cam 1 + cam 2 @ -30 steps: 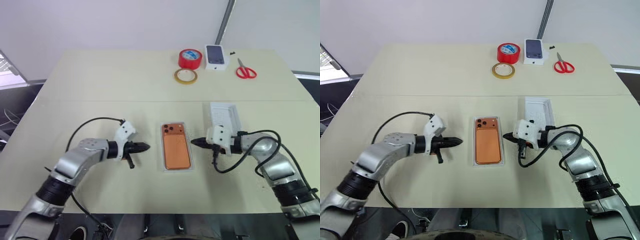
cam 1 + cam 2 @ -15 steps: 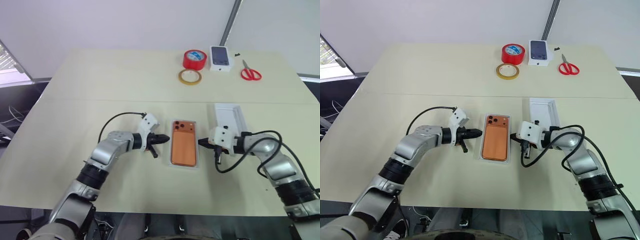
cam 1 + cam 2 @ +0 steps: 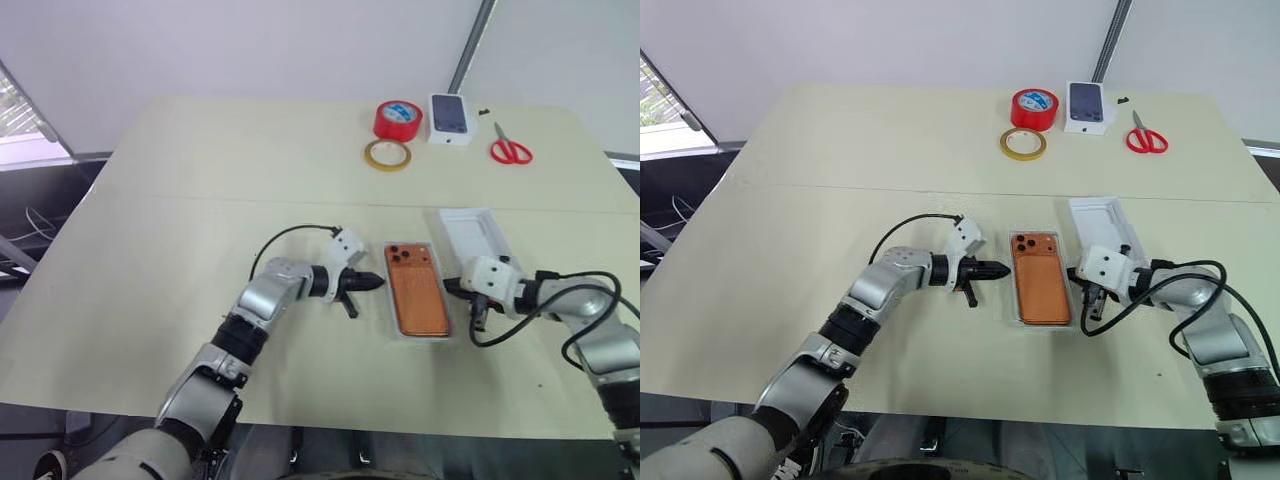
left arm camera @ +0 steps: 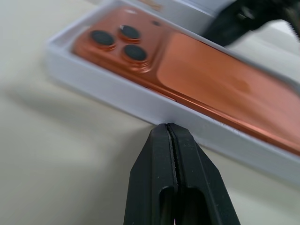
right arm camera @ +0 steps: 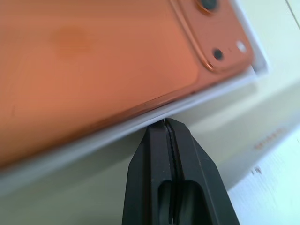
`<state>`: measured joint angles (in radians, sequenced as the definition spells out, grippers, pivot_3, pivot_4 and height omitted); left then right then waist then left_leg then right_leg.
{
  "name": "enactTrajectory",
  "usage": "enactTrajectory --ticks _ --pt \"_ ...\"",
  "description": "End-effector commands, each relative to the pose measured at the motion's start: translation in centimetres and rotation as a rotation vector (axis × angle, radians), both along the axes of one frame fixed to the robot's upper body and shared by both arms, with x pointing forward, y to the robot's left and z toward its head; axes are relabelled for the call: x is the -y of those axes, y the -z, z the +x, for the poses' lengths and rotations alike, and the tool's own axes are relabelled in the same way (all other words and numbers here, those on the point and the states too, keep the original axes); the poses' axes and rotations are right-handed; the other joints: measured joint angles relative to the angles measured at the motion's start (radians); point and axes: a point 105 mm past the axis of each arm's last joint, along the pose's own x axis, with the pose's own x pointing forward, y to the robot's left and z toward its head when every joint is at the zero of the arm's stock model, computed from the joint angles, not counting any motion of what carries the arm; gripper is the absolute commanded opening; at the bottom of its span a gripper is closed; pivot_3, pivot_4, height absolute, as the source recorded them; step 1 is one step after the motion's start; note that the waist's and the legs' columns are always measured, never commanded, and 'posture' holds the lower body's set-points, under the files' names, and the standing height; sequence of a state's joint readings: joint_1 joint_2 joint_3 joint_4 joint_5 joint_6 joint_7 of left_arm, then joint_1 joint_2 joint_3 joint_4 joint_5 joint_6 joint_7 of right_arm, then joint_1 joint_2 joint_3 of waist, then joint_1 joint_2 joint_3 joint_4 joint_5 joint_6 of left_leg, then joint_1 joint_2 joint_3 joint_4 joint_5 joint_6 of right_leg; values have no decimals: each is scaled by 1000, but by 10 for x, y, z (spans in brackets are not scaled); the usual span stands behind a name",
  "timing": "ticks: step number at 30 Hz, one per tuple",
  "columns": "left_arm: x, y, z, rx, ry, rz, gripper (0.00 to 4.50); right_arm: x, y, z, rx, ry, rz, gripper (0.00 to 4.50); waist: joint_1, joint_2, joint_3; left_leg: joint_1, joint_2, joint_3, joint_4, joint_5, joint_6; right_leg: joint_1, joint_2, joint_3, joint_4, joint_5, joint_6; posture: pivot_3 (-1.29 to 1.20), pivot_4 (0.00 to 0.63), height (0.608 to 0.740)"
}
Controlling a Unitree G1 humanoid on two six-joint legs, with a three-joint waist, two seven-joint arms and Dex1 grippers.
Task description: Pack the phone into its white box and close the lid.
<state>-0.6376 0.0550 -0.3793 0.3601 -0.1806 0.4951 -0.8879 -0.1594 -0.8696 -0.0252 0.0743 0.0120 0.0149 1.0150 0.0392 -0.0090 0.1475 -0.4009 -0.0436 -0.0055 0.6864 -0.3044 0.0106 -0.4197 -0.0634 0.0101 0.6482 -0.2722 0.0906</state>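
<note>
The orange phone (image 3: 417, 293) lies back up, lenses toward the far side, inside the white box (image 3: 420, 340) near the table's front middle. My left gripper (image 3: 378, 282) is shut, and its tip (image 4: 168, 129) rests against the box's left wall (image 4: 117, 89). My right gripper (image 3: 450, 287) is also shut, and its tip (image 5: 165, 123) sits at the box's right wall (image 5: 70, 150). Neither gripper holds anything. The lid (image 3: 473, 235), an all-white tray, lies open side up just right of the box, behind my right gripper.
At the table's far side lie a red tape roll (image 3: 398, 119), a yellowish tape ring (image 3: 387, 154), a small white carton with a phone picture (image 3: 451, 118) and red scissors (image 3: 511, 151). Bare tabletop spreads to the left of my left arm.
The camera has shifted. My left gripper swung right up to the box's left wall. The box with the phone slid right toward the lid, and my right gripper drew back rightward.
</note>
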Motion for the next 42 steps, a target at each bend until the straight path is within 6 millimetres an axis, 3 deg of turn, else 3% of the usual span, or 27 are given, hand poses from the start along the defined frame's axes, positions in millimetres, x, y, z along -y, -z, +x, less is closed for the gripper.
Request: enactTrajectory --ticks 1,8,23,30,36,37,40,42 --pt "27 -12 -22 16 136 -53 43 -16 -2 -5 9 -69 34 0 -1 0 0 0 0 0 0 0 0 0 0 0 0 0 0 0 150 740" --pt "9 -13 2 41 54 -30 43 -21 -1 -9 -16 -79 53 0 -2 0 0 2 1 0 0 -1 2 1 0 0 1 0 0 0 150 740" --pt "4 -8 2 79 18 -22 43 -12 -4 -8 -14 -71 1 0 -5 0 0 4 1 0 -1 -1 2 1 1 0 1 0 0 0 150 740" --pt "-26 -28 26 197 -44 -19 43 -2 -20 -18 -35 -46 42 0 -5 0 0 4 1 0 -2 -1 2 1 1 0 1 0 0 0 150 740" --pt "-51 -35 21 185 -26 -23 43 5 -43 -13 38 19 99 0 -7 0 0 4 2 0 -2 -2 3 1 1 0 1 0 0 0 150 740" --pt "-57 -37 21 192 -31 -24 278 4 -50 -9 47 57 164 0 -7 0 0 4 2 0 -2 -2 2 1 1 0 1 0 0 0 150 740" --pt "-73 -48 25 280 -72 -46 1300 3 -63 1 68 135 255 851 -13 1 0 4 2 0 -2 -1 2 1 1 1 1 0 0 0 150 740" --pt "-82 -57 22 322 -60 -80 2358 6 -65 10 89 205 259 1886 -21 1 0 4 3 0 -2 -2 2 0 1 0 1 0 0 0 150 740"
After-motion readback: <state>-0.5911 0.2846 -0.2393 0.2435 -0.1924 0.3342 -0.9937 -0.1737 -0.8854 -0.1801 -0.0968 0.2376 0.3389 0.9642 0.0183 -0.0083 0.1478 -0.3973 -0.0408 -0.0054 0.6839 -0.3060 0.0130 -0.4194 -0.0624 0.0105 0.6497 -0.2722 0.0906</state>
